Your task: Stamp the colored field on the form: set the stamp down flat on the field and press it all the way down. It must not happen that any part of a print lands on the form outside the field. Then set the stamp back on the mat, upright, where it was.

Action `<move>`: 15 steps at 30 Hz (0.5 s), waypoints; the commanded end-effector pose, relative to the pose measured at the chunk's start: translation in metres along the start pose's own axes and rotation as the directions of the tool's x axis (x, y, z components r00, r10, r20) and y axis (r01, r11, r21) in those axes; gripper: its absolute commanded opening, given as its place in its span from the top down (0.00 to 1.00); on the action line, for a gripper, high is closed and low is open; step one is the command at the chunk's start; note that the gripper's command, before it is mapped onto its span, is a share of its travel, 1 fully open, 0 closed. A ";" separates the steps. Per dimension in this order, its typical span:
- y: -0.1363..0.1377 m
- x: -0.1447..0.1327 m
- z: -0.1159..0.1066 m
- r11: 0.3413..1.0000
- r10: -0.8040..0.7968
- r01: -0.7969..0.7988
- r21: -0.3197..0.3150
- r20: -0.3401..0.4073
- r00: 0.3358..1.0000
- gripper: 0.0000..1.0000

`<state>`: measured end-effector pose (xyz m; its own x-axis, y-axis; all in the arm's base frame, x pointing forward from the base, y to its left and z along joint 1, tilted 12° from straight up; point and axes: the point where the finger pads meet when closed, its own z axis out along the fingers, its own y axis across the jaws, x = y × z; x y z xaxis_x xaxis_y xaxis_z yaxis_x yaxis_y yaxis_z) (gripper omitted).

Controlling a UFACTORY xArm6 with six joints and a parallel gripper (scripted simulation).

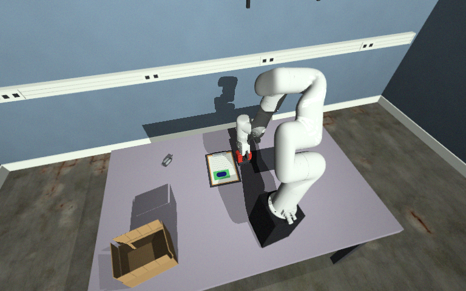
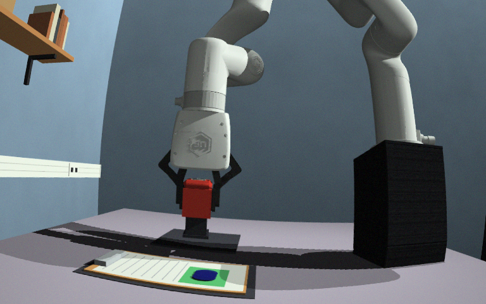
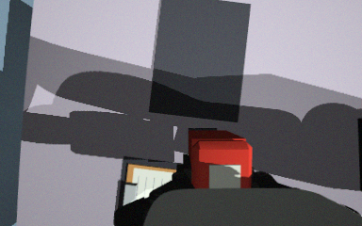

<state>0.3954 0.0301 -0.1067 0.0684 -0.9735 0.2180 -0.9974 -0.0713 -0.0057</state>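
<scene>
My gripper (image 2: 196,195) is shut on the red stamp (image 2: 196,199) and holds it upright, with its dark base in the air short of the dark mat (image 2: 200,240). The stamp also shows in the top view (image 1: 243,156) and in the wrist view (image 3: 219,160), where the mat (image 3: 200,61) lies ahead of it. The form on its clipboard (image 2: 168,270) lies beside the mat, nearer the exterior camera. Its green field (image 2: 204,275) carries a blue print. The form also shows in the top view (image 1: 222,168) and partly in the wrist view (image 3: 146,181).
The arm's black pedestal (image 1: 275,219) stands to the right of the form. An open cardboard box (image 1: 144,253) sits at the table's front left corner. A small grey object (image 1: 167,159) lies left of the form. A shelf with books (image 2: 35,31) hangs on the wall.
</scene>
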 end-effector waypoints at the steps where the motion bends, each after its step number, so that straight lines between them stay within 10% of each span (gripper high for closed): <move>1: 0.000 0.069 -0.001 0.999 -0.036 0.036 0.007 0.013 0.999 0.69; 9: 0.003 0.166 -0.001 0.999 -0.037 0.036 0.007 0.013 0.999 0.69; 15: 0.002 0.177 -0.002 0.999 -0.037 0.037 0.006 0.013 0.999 0.69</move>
<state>0.4005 -0.1275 -0.0706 0.0958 -0.9685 0.2298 -0.9946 -0.1025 -0.0176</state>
